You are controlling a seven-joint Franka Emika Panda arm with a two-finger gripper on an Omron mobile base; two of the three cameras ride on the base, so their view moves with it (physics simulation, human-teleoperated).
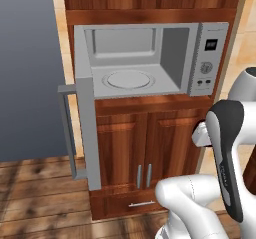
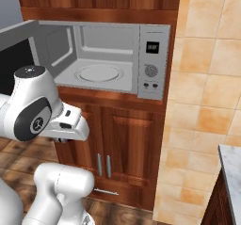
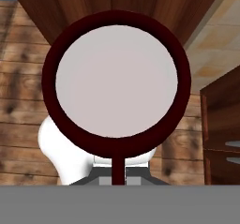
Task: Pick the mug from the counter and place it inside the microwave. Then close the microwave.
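The mug [image 3: 116, 80] is being held at the centre of the hand view, its pale inside facing the camera, with the fingers clamped together on its dark handle at the lower middle. The microwave [image 1: 150, 58] is standing open in the upper middle, its door [image 1: 86, 118] swung left, turntable [image 1: 128, 79] bare.

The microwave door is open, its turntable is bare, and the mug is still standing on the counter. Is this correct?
Not quite. The mug is not on the counter; the hand view shows it held in the shut gripper, above the floor. The microwave door is open and the turntable bare.
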